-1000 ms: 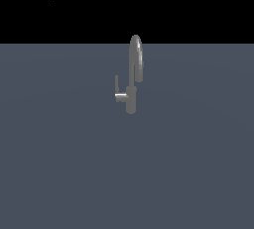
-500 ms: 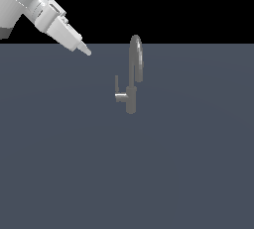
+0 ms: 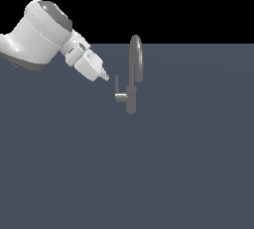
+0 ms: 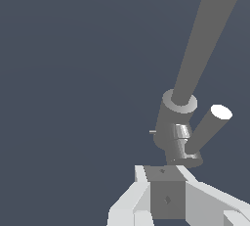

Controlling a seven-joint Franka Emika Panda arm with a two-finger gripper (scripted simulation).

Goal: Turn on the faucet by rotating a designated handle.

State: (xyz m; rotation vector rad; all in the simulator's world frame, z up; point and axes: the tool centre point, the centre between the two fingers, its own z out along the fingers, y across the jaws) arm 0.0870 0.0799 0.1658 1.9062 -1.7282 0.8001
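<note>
1. Now much closer to the small grey metal faucet with the tall arched spout than half a second ago; came down from the exterior view's upper left.
2. Big white robot arm fills that upper left corner.
3. White gripper points down toward the thin grey L-shaped handle, just beside the slim upright bar, not touching.
4. Handle sticks out from the faucet body on the exterior view's left.
5. Faucet stands upright near the middle of the flat dark grey floor.
6. Wrist view: faucet right ahead, very near.
7. Cannot tell if jaws are wide or narrow.
</note>
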